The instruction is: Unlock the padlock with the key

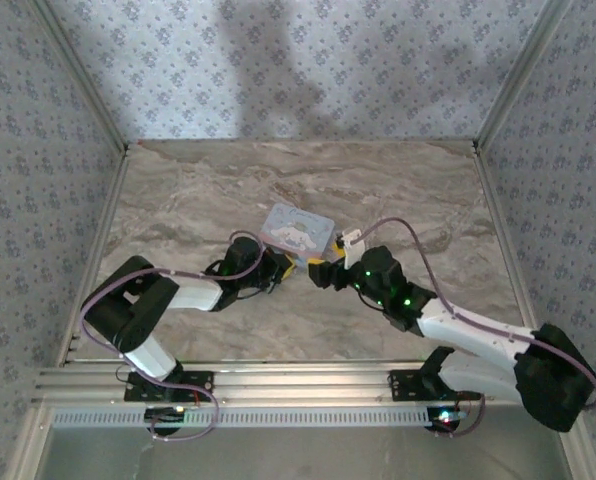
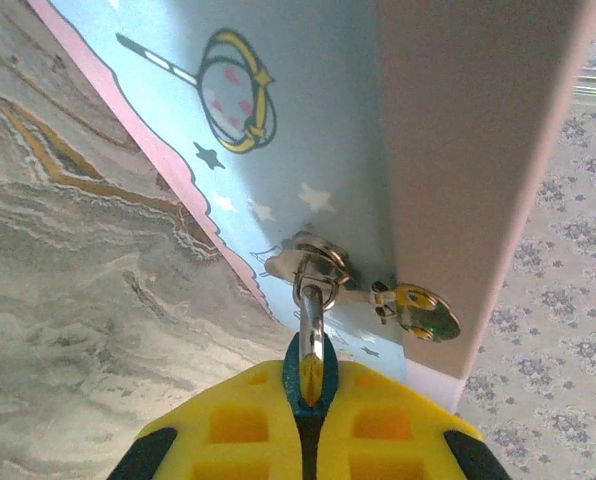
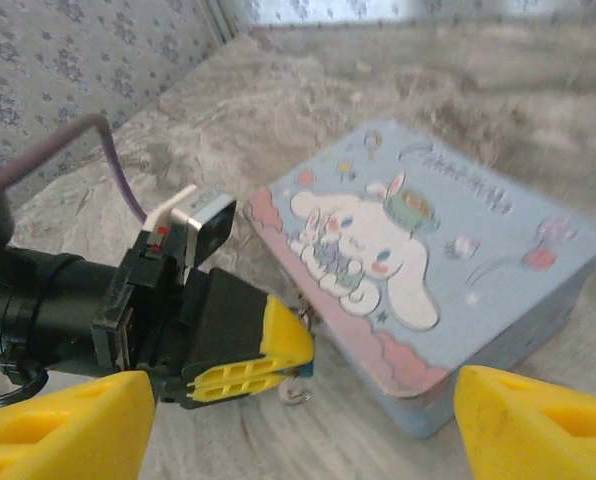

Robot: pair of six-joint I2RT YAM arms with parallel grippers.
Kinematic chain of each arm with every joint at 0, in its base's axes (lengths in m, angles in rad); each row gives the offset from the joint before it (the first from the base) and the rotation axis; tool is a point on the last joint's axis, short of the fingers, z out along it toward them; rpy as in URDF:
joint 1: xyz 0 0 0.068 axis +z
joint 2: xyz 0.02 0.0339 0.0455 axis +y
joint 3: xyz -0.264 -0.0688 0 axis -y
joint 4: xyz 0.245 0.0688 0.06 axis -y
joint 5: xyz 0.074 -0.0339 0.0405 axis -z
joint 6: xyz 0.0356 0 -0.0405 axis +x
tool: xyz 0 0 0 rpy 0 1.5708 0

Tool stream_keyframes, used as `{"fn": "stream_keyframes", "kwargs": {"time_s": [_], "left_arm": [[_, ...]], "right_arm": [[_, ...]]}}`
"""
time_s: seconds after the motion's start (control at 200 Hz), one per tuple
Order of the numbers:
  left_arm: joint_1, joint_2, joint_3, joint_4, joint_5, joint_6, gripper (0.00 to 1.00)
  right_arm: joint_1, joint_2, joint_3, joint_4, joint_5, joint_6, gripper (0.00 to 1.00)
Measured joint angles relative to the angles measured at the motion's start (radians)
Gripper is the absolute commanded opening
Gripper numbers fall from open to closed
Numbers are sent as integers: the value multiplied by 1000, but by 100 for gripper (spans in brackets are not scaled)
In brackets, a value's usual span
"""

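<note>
left gripper point(image 1: 284, 268) is pressed tight on the padlock point(image 2: 309, 375), pinching its teal body edge-on. the shackle point(image 2: 311, 310) runs up through the hasp point(image 2: 323, 262) on the tin's near side. the tin point(image 3: 448, 250) sits about mid-worktop point(image 1: 228, 190), so the lock hangs just off its near side. right gripper point(image 3: 303, 420) is spread wide with nothing in it, hovering just beside the left one. can't make out the key anywhere, it's either too small or hidden.

that's my main worry. with no key in the right gripper nothing can go into the lock, and if the key is lying under the left gripper's bulk it'll be a pain to reach. the pinch may also be covering the keyhole, i can't tell which face it's on. a tug from the left could drag or tip the tin, which looks light. the two grippers are close enough to bump, and the left arm's purple cable point(image 3: 118, 160) loops right beside the approach.
</note>
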Motion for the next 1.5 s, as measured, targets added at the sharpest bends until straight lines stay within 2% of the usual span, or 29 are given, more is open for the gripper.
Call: {"fn": "stream_keyframes", "kwargs": {"time_s": [0.155, 0.345, 0.555, 0.65, 0.75, 0.994, 1.104, 1.269, 1.504], "left_arm": [[0, -14, 1, -31, 0, 0, 0], [0, -32, 3, -58, 0, -1, 0], [0, -54, 7, -92, 0, -1, 0], [0, -59, 14, -102, 0, -4, 0], [0, -60, 17, -106, 0, -7, 0], [0, -60, 17, -113, 0, -8, 0], [0, -60, 17, -113, 0, -8, 0], [0, -60, 17, -119, 0, -8, 0], [0, -60, 18, -132, 1, -8, 0]], "right_arm": [[27, -64, -56, 51, 1, -283, 85], [101, -38, -66, 53, 18, -611, 85], [180, 107, -66, 97, 92, -792, 85], [201, 186, -66, 138, 121, -816, 82], [216, 272, -64, 189, 138, -818, 74], [219, 486, -39, 367, 174, -771, 65], [215, 562, -31, 446, 186, -748, 57], [208, 624, -19, 515, 201, -717, 46], [202, 643, -13, 558, 212, -688, 34]]}}
